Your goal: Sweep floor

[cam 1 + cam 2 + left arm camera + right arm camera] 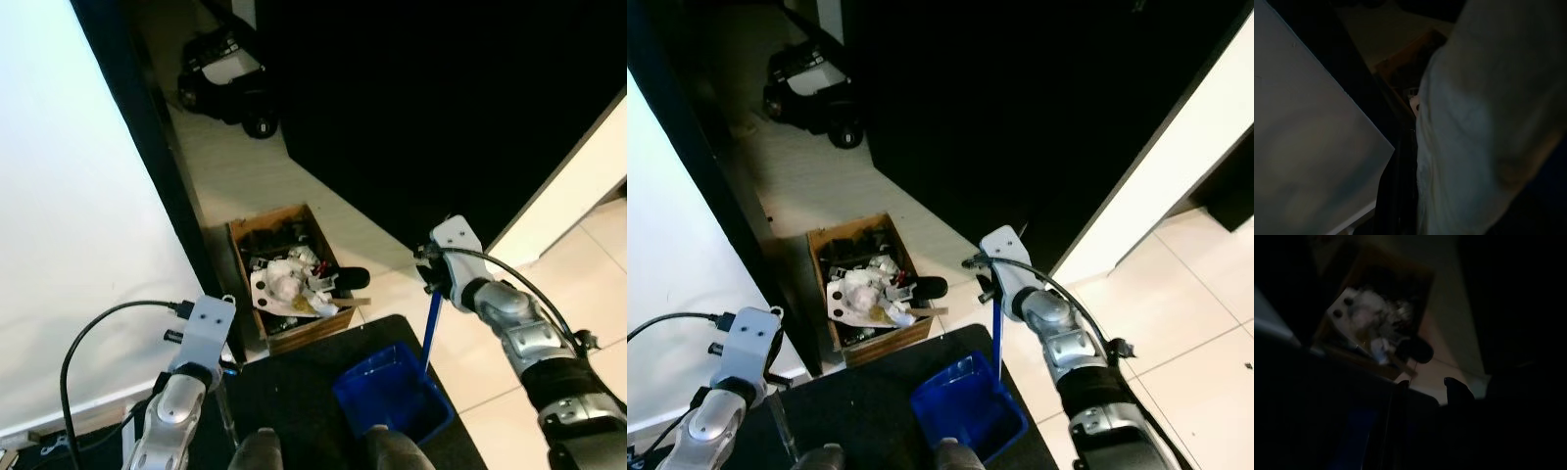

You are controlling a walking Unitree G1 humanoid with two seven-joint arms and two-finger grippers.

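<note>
Dustpan (392, 399) blue, handle (431, 328) upright, right gripper (428, 279) clamped on handle, left gripper's state unclear

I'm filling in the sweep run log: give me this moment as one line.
stage: dustpan carried | right gripper: holding blue plastic dustpan by its blue handle | left gripper: on thin pole | ahead: wooden box of trash on pale floor

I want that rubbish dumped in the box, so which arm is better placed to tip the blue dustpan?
Right. The right end effector is at the top of the blue handle rising from the blue dustpan, beside the wooden box. The left end effector is lower, near the wall.
</note>
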